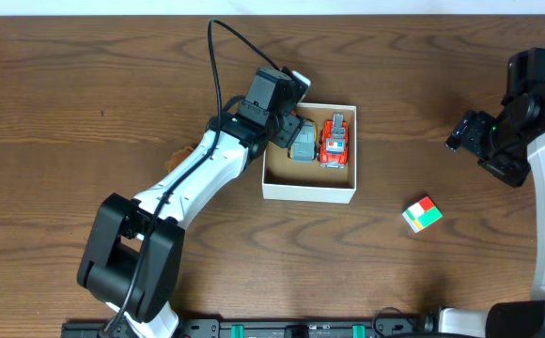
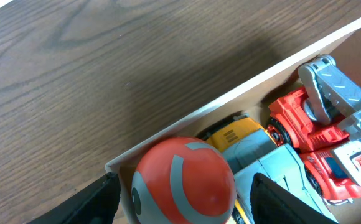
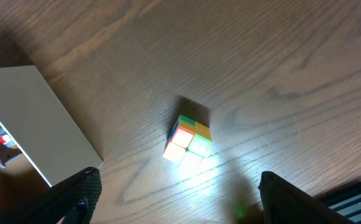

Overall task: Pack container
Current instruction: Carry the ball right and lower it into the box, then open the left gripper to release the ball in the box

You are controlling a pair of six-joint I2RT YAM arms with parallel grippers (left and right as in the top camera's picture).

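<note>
Mid-frame overhead, I am seeing the container holding a red truck. Left gripper is straddling an orange ball in its upper-left corner, jaws apart; right gripper is hovering over a cube, jaws apart too.

dark wood-grain table, pale strip along far edge

dark wood-grain surface carries white-walled square cardboard container and, well apart from it, small multicoloured puzzle cube.
</note>
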